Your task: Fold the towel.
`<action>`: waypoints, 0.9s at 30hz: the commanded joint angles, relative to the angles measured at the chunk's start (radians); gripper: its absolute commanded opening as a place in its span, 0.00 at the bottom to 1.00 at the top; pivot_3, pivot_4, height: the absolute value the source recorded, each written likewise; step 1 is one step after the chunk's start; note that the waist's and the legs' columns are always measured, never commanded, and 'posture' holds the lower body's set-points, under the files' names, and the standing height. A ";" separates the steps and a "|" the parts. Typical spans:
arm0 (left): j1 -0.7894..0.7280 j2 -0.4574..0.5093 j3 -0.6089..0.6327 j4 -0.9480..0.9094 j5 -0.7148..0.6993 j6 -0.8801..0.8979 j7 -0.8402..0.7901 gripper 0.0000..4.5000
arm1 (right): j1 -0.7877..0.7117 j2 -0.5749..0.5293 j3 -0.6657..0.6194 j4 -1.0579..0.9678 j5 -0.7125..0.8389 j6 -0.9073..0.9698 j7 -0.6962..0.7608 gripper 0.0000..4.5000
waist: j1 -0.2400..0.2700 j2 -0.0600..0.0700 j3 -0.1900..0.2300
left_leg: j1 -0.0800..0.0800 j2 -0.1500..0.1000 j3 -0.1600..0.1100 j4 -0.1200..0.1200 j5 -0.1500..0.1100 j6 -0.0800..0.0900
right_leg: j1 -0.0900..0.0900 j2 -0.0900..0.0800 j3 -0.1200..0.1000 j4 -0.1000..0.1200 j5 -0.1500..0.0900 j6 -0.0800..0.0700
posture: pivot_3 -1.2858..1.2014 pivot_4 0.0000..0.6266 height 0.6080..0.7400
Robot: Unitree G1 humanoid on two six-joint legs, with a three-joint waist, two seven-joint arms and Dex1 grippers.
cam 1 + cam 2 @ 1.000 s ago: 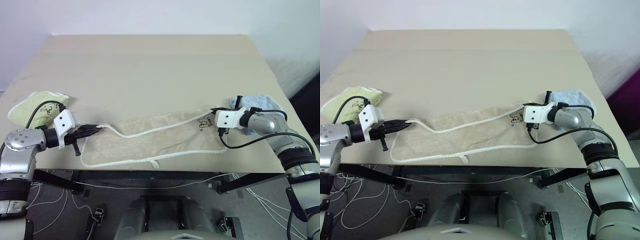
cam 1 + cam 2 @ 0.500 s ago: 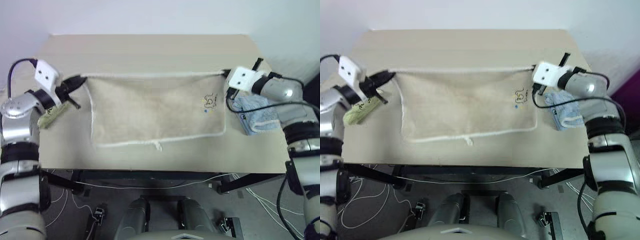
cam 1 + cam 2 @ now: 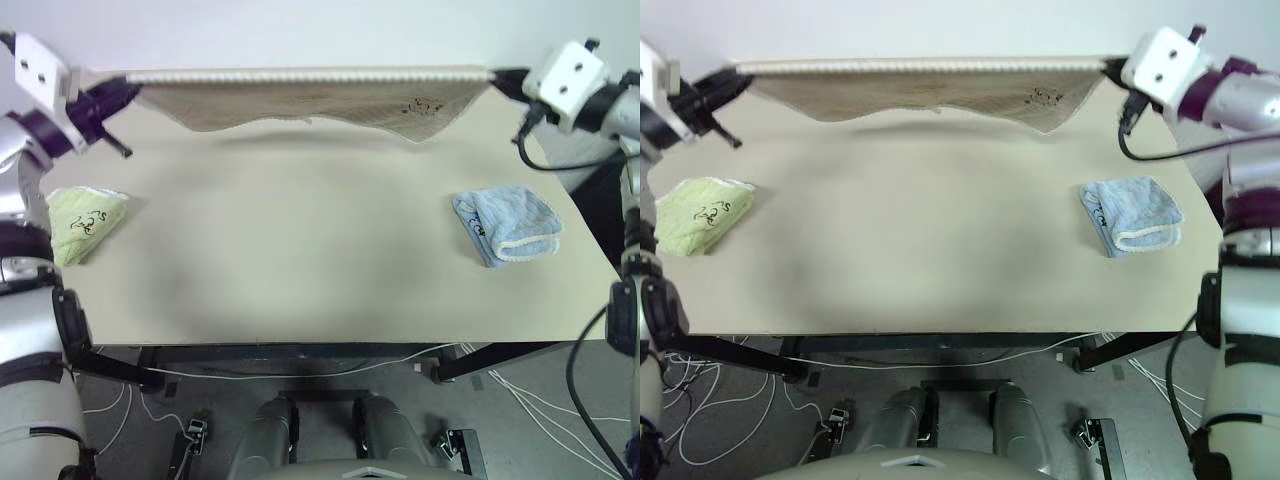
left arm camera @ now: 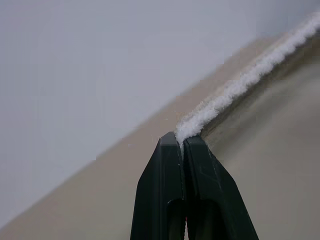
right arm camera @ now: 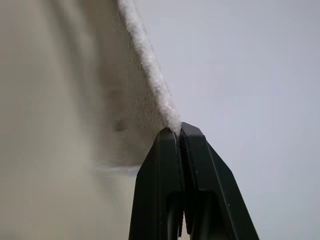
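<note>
The towel hangs in the air, stretched taut between the two grippers, its white corded top edge running straight from one to the other and its tan body drooping below, clear of the table. The small dark logo sits near the end by the right gripper, whose fingers are pressed together on that corner's cord. The left gripper pinches the opposite corner the same way, fingers closed tight on the edging. Below and nearer than the left gripper lies a folded light green towel on the tabletop; below and nearer than the right gripper lies a folded light blue towel.
</note>
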 commanded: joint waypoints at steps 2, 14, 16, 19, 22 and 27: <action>0.258 0.076 0.085 -0.280 -0.123 0.152 -0.123 0.00 | 0.285 -0.076 -0.092 -0.361 0.172 0.230 0.104 0.00 | 0.001 0.002 0.001 | -0.001 0.000 0.000 0.002 0.000 0.000 | -0.001 0.000 0.000 0.001 0.000 0.000 | 0.52 0.24 1.00; 0.765 0.195 0.206 -0.596 -0.204 0.433 -0.198 0.00 | 0.762 -0.197 -0.251 -0.860 0.394 0.617 0.224 0.00 | 0.019 0.003 0.002 | 0.003 0.000 0.000 0.001 -0.001 0.002 | 0.004 -0.004 0.000 -0.004 0.000 0.000 | 0.52 0.24 1.00; 0.779 0.195 0.214 -0.606 -0.207 0.446 -0.198 0.00 | 0.771 -0.202 -0.255 -0.869 0.399 0.634 0.235 0.00 | 0.029 0.003 0.002 | 0.003 0.000 0.000 0.001 -0.001 0.001 | 0.004 -0.004 0.000 -0.004 0.000 0.000 | 0.52 0.24 1.00; 0.776 0.188 0.213 -0.611 -0.201 0.444 -0.190 0.00 | 0.750 -0.204 -0.236 -0.860 0.389 0.638 0.246 0.00 | 0.033 0.003 0.002 | 0.003 0.000 0.000 0.001 -0.001 0.001 | 0.004 -0.005 0.000 -0.004 0.000 0.000 | 0.52 0.24 1.00; 0.713 0.165 0.181 -0.582 -0.176 0.417 -0.151 0.00 | 0.656 -0.179 -0.182 -0.807 0.349 0.618 0.226 0.00 | 0.033 0.003 0.002 | 0.003 0.000 0.000 0.001 -0.001 0.001 | 0.004 -0.005 0.001 -0.004 0.000 0.000 | 0.52 0.24 1.00; 0.537 0.100 0.098 -0.464 -0.087 0.330 -0.052 0.00 | 0.465 -0.127 -0.064 -0.644 0.236 0.574 0.203 0.00 | 0.035 0.003 0.002 | 0.003 0.000 0.000 0.001 -0.001 0.001 | 0.003 -0.005 0.000 -0.004 0.000 0.000 | 0.52 0.24 1.00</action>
